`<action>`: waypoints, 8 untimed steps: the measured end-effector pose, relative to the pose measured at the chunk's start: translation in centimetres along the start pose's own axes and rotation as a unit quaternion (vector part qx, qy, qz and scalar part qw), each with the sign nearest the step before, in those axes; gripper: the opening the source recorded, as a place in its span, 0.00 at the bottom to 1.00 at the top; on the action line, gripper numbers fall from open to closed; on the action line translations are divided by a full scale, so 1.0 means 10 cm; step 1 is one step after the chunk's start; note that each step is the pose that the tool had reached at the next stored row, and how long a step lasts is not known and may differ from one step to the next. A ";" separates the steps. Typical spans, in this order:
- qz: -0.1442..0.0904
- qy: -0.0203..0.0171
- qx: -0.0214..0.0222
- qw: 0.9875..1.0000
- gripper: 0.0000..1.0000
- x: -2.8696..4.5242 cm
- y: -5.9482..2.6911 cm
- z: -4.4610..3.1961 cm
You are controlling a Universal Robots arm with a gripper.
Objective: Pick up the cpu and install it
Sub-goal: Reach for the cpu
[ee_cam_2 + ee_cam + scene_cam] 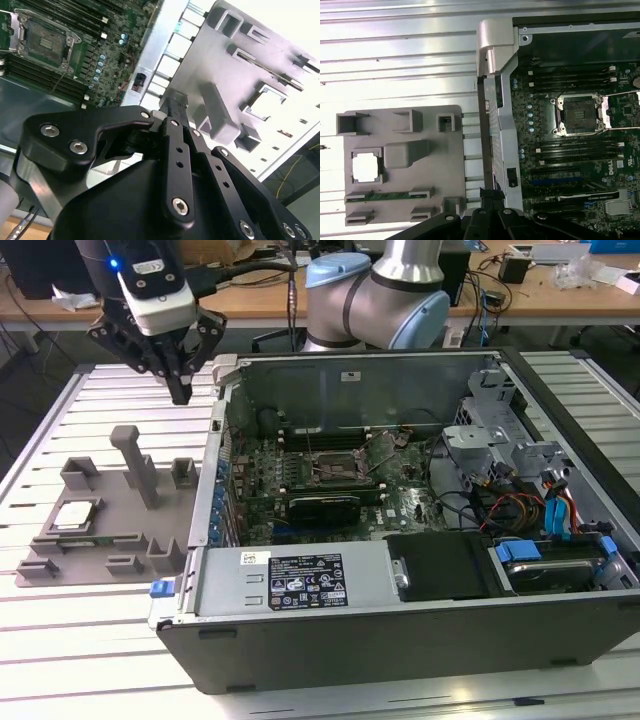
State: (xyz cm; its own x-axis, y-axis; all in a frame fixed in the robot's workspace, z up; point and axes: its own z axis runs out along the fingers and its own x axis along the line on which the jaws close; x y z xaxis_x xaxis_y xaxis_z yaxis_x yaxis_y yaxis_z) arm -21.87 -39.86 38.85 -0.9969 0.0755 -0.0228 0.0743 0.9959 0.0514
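The cpu [75,512] [366,166], a small silvery square chip, lies flat in a recess of the grey moulded tray [150,502] [420,175] [235,60] at the exterior view's left. My gripper [181,390] [172,100] [489,195] hangs above the table between the tray and the computer case's wall, well apart from the cpu. Its black fingers are shut together with nothing between them. The motherboard's socket [335,468] [580,114] [42,42] lies bare inside the case, its metal frame swung open.
The open computer case [400,640] takes up the middle and the exterior view's right, with its raised metal wall [492,90] next to the gripper. A green memory stick [390,196] sits in a tray slot. A tall grey post [135,460] rises from the tray.
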 end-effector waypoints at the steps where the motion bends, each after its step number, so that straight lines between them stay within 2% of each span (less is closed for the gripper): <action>1: 0.000 0.000 0.000 1.000 0.11 0.020 -0.001 0.004; 8: 0.000 0.000 -0.001 1.000 0.11 0.194 -0.007 0.036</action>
State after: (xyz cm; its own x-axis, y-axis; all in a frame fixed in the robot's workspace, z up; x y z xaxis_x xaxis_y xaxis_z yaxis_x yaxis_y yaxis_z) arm -23.81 -39.77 38.44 -0.9969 0.0755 -0.0227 0.0742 0.9958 0.0536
